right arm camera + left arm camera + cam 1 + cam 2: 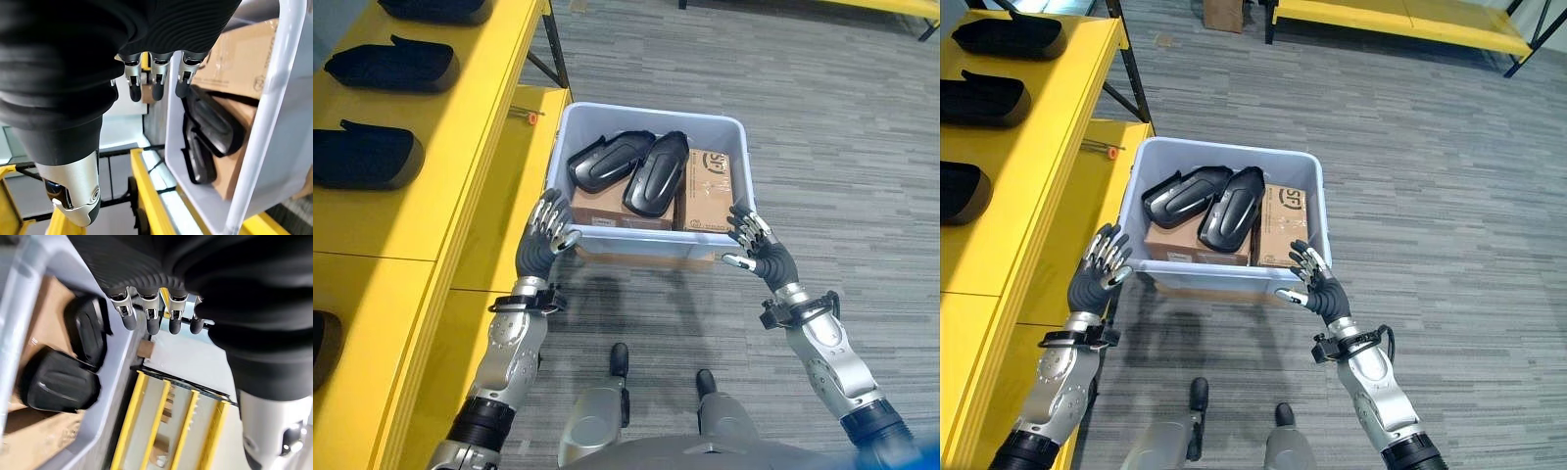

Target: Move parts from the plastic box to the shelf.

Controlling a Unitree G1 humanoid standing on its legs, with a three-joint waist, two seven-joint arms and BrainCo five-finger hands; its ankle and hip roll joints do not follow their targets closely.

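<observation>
Your two black parts [628,168] lay side by side in the box [651,119], slanted across cardboard cartons [707,188], toward its near-left corner. The box itself sat on a cardboard carton, its left wall just beside the lower tier of the yellow shelf [470,108]. More dark parts [372,157] already sat in a row along the shelf's upper tier, well apart from the box.

Your left hand [546,235] was at the box's near-left corner and your right hand [751,241] at its near-right corner, both against or just off the near rim; I could not tell whether they touched it. Both hands had their fingers spread and only loosely bent, thumbs pointing inward along the rim, and neither had hold of anything. In the left wrist view the fingers [150,313] hung straight beside the box's wall; the right wrist view showed the same on its side [157,78].

By my reading you were at the start of a pick: no part was lifted from the box yet. The next move would call for one hand to go over the rim and down onto the nearer part, likely the left, since it is closest to the shelf, and to close around the part's narrow end before lifting clear of the wall.
</observation>
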